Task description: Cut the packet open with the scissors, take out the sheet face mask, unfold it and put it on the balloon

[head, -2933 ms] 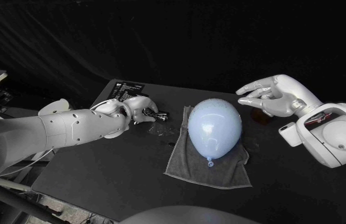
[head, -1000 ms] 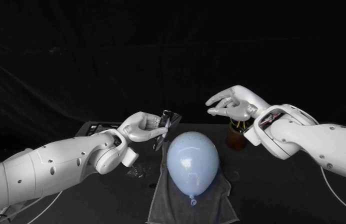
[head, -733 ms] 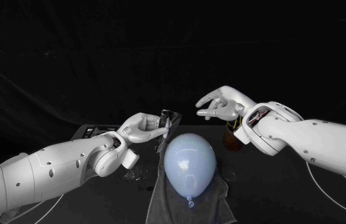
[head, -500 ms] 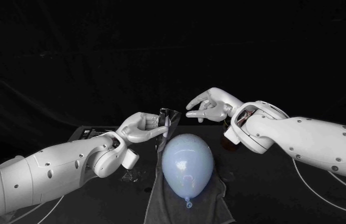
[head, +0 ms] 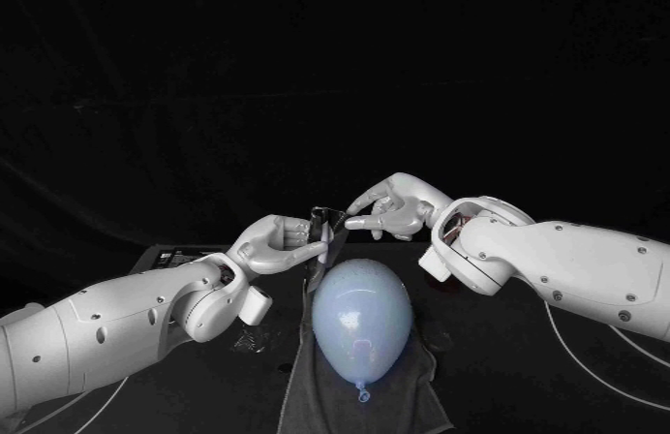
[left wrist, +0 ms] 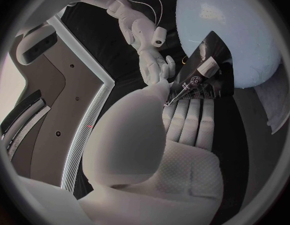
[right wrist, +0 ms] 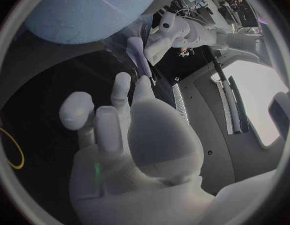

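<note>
- Black table (head: 520, 387): carries everything, and the work happens in the air above it.
- Pale blue oval balloon (head: 356, 308): lies on the towel directly under both hands. Judged light, springy and prone to roll, so keep the hands and packet corners off it.
- Grey cloth towel (head: 303, 391): flat under the balloon and probably stops it rolling.
- Left hand (head: 280, 243): fingers closed on the packet, holding it up above the balloon's far end.
- Right hand (head: 394, 211): holds nothing, fingers part-curled with a gap between them. The tips are just beside the packet's top edge. I can't tell if they touch.
- Dark glossy foil packet (head: 325, 229): thin, light, probably slick and floppy.
  - I can't tell if it's cut.
  - Pinch the upper corner opposite the left hand's grip.
  - The mask inside is likely wet, soft and easy to tear.
</note>
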Robot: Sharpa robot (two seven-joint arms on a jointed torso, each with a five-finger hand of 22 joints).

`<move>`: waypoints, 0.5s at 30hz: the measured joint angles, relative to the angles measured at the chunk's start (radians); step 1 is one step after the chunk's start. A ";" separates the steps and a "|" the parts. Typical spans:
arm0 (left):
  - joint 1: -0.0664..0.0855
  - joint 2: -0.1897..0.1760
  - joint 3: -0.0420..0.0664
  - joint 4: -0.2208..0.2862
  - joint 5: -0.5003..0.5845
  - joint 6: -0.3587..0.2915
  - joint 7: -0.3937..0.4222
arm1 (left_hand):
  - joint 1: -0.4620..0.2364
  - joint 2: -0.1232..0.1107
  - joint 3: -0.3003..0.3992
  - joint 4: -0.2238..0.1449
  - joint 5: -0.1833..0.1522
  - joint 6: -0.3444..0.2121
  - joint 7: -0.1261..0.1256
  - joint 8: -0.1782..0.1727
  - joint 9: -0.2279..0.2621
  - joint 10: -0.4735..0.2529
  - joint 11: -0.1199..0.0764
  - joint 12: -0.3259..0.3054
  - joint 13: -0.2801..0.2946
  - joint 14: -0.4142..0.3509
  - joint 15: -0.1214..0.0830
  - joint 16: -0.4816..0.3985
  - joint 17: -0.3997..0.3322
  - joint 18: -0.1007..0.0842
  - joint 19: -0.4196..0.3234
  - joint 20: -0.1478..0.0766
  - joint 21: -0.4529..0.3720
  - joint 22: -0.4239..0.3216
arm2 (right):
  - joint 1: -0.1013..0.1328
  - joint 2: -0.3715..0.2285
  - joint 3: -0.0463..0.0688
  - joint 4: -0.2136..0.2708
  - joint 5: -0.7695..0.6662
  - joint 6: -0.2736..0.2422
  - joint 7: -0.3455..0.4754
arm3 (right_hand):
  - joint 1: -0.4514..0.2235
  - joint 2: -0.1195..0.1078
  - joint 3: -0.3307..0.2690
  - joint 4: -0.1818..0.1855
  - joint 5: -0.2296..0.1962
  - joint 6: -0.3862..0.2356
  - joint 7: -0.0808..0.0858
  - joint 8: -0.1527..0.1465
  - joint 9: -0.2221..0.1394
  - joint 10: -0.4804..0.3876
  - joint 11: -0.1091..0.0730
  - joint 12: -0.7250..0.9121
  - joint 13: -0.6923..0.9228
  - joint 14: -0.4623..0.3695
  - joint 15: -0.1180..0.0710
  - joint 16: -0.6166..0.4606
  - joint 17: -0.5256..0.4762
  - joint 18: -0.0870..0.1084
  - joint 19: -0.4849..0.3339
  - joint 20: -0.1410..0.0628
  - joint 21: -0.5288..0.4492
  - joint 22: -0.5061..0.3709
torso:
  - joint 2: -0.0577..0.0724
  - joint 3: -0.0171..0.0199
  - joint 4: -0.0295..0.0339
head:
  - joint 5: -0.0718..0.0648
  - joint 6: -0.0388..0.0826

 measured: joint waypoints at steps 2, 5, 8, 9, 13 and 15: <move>0.001 0.003 0.000 -0.003 -0.001 0.000 0.000 | 0.000 0.000 0.000 0.000 0.000 0.000 0.000 0.000 0.000 0.000 0.000 0.000 0.000 0.000 0.000 0.000 0.000 0.000 0.000 0.000 0.000 0.000 | -0.001 0.006 0.000 -0.008 0.009 0.004 0.000 | 0.000 0.000 -0.003 -0.003 0.000 0.000 0.000 0.000 0.002 0.000 0.000 0.025 0.024 0.000 0.000 0.003 0.005 0.000 0.000 0.000 0.000 0.000 | 0.000 -0.0004 0.0004 | 0.000 0.001; 0.002 0.007 0.000 -0.007 -0.003 -0.001 0.000 | 0.000 0.000 0.000 0.000 0.000 0.000 0.000 0.000 0.000 0.000 0.000 0.000 0.000 0.000 0.000 0.000 0.000 0.000 0.000 0.000 0.000 0.000 | -0.002 0.016 0.000 -0.018 0.022 0.012 0.002 | 0.017 0.017 -0.007 -0.007 0.000 0.000 0.000 0.003 0.006 0.001 0.000 0.110 0.098 0.000 0.000 0.021 0.036 0.000 0.000 0.000 0.000 0.007 | 0.000 -0.0004 0.0005 | -0.002 0.001; 0.004 0.012 0.000 -0.011 -0.006 -0.001 0.000 | 0.000 0.000 0.003 -0.003 0.000 0.000 0.000 0.000 0.001 0.000 0.000 0.000 0.000 0.000 0.000 0.000 -0.001 0.000 0.000 0.000 0.000 0.000 | -0.005 0.026 0.000 -0.026 0.032 0.019 0.004 | 0.036 0.036 -0.011 -0.011 0.000 0.003 -0.003 0.012 0.011 0.008 -0.008 0.163 0.144 0.000 0.000 0.036 0.066 0.000 0.000 0.000 0.006 0.016 | 0.000 -0.0006 0.0004 | -0.004 0.001; 0.004 0.013 0.000 -0.012 -0.007 -0.001 0.000 | 0.000 0.000 0.003 -0.003 0.000 0.000 0.000 0.000 0.001 0.000 0.000 0.000 0.000 0.000 0.000 0.000 -0.001 0.000 0.000 0.000 0.000 0.000 | -0.006 0.028 0.000 -0.028 0.035 0.021 0.005 | 0.043 0.043 -0.011 -0.011 0.000 0.008 -0.007 0.014 0.012 0.008 -0.007 0.178 0.157 0.000 0.000 0.042 0.076 0.000 0.000 0.000 0.006 0.017 | 0.000 -0.0008 0.0004 | -0.004 0.001; 0.006 0.019 0.000 -0.017 -0.010 -0.002 0.000 | 0.000 0.000 0.003 -0.003 0.000 0.000 0.000 0.000 0.001 0.000 0.000 0.000 0.000 0.000 0.000 0.000 -0.001 0.000 0.000 0.000 0.000 -0.001 | -0.010 0.036 0.000 -0.033 0.045 0.031 0.013 | 0.078 0.078 0.008 -0.030 0.000 0.042 -0.014 0.032 0.020 0.015 -0.015 0.220 0.197 0.000 0.000 0.057 0.111 -0.001 0.001 -0.001 0.016 0.031 | 0.000 -0.0008 0.0004 | -0.005 0.001; 0.008 0.022 0.000 -0.019 -0.012 -0.002 -0.001 | 0.000 0.000 0.003 -0.003 0.000 0.000 0.000 0.000 0.001 0.000 0.000 0.000 0.000 0.000 0.000 0.000 -0.001 -0.001 0.000 0.000 0.000 -0.001 | -0.011 0.039 0.000 -0.034 0.051 0.035 0.019 | 0.102 0.094 0.025 -0.047 0.000 0.064 -0.023 0.044 0.025 0.020 -0.020 0.253 0.226 -0.001 0.000 0.071 0.138 -0.003 0.006 -0.006 0.024 0.038 | 0.000 -0.0008 0.0003 | -0.005 0.001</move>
